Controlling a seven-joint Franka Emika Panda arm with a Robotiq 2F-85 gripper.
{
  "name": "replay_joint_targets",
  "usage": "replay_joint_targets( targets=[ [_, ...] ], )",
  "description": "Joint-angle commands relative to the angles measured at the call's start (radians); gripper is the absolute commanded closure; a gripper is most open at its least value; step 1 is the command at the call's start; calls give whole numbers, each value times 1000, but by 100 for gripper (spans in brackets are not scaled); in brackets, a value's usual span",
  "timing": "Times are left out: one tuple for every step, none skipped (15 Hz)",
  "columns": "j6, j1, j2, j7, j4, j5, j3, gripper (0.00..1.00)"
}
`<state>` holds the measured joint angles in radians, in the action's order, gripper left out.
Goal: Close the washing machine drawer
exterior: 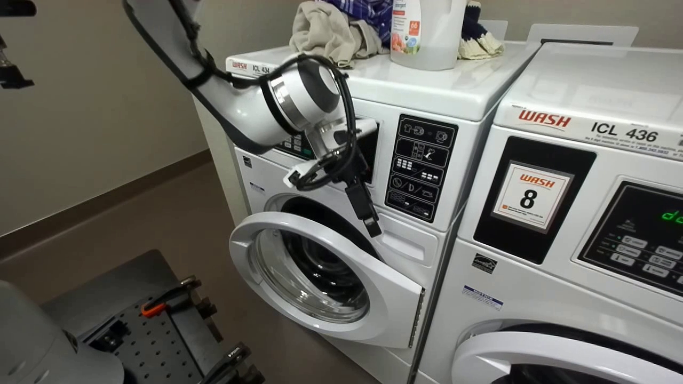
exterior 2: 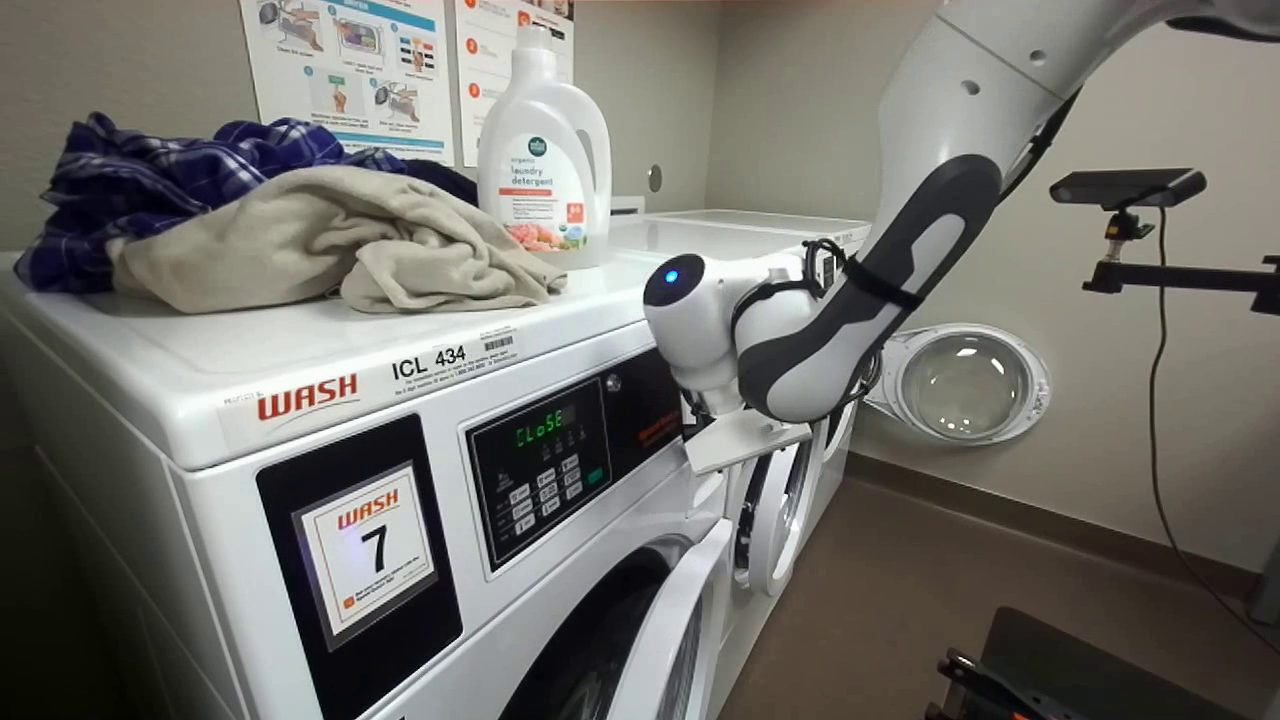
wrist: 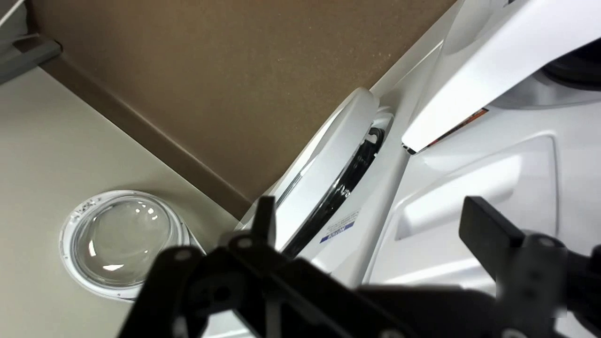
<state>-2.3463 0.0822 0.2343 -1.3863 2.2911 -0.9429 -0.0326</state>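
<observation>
The washing machine (exterior: 421, 104) is a white front-loader with a black button panel (exterior: 421, 168). Its drawer (exterior: 408, 240) sits below that panel; its white front with a recessed handle looks flush with the machine. The drawer front (wrist: 450, 239) also fills the right of the wrist view; no inner compartments show. My gripper (exterior: 373, 226) points down at the drawer's left edge; I cannot tell if it touches. In the wrist view my gripper (wrist: 375, 223) has its black fingers wide apart with nothing between them. The wrist hides the gripper in an exterior view.
The machine's round door (exterior: 299, 317) hangs open below the gripper; it also shows in an exterior view (exterior 2: 680, 620). The neighbouring machine (exterior: 533, 277) also has an open door (wrist: 324, 183). Detergent (exterior 2: 540, 180) and clothes (exterior 2: 300, 240) lie on top. A black platform (exterior: 155, 341) stands in front.
</observation>
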Motion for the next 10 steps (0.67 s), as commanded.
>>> replay_joint_targets(
  targets=[
    [90,-39,-202,201,63,154,15,0],
    [109,-49,-237,259,59,196,18,0],
    [125,-58,-275,328,58,250,25,0],
    [134,-65,-315,424,58,326,33,0],
    [144,-72,-342,505,53,391,36,0],
    [157,-81,-373,583,49,456,40,0],
    [178,-87,-398,645,41,509,44,0],
    [198,-92,-424,700,38,556,50,0],
    [219,-94,-448,740,33,590,57,0],
    [239,-94,-465,769,28,613,63,0]
  ],
)
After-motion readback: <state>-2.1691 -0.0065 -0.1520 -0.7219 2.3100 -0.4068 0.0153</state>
